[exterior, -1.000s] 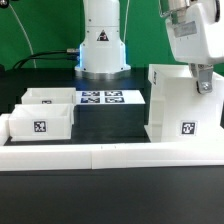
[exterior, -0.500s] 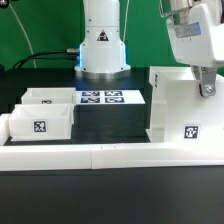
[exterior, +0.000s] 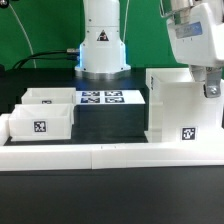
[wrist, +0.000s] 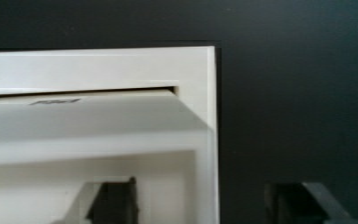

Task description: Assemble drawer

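Observation:
The tall white box shell (exterior: 170, 105) stands at the exterior view's right, with a square tag (exterior: 187, 132) low on its front. My gripper (exterior: 209, 90) is at the shell's upper right side. In the wrist view the shell (wrist: 87, 130) fills the left part of the frame, and my gripper (wrist: 208, 205) is open. One finger (wrist: 105, 200) is over the white wall, the other (wrist: 313, 200) over the dark table, with the wall's edge between them. Two small open-top trays, one in front (exterior: 40, 125) and one behind (exterior: 50, 98), sit at the exterior view's left.
The marker board (exterior: 101, 98) lies flat between the trays and the shell. A long low white border wall (exterior: 110, 155) runs along the front. The arm's white base (exterior: 102, 40) stands at the back middle, with cables and a green backdrop behind.
My gripper has shifted a little along the shell's side. The trays have not moved.

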### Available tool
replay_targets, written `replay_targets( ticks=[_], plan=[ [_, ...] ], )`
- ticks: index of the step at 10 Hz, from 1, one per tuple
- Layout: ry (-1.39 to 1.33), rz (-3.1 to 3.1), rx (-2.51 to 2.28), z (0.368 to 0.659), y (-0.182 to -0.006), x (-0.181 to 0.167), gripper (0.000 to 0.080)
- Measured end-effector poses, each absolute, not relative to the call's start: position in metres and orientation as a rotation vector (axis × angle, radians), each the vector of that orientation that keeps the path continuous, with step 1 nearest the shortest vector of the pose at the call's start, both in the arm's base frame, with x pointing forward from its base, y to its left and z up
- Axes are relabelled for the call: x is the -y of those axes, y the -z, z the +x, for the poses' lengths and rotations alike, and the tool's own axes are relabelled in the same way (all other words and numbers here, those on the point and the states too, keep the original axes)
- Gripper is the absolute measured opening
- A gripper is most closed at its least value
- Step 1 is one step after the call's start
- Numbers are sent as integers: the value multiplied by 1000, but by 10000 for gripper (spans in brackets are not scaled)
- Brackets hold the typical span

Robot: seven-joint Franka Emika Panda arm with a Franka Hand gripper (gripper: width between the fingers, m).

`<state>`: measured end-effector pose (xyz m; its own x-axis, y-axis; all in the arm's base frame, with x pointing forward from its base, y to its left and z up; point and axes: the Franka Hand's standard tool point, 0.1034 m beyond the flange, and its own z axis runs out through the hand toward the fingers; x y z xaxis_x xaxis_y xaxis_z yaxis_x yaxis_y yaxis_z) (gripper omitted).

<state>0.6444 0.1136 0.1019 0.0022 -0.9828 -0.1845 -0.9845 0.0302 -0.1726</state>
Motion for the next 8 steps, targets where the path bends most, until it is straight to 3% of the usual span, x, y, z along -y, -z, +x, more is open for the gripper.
replay_targets(
  ticks=[1,2,3,5,8],
  plan=[
    [-5,-2030,-2049,645,-103,-114,434],
    [-3,-2031,-2045,646,-103,-114,600],
    [-3,-2033,-2044,646,-104,-114,635],
    [4,-2070,-2005,645,-105,-114,645],
    [34,-2282,-1749,621,-133,-99,648]
  ],
)
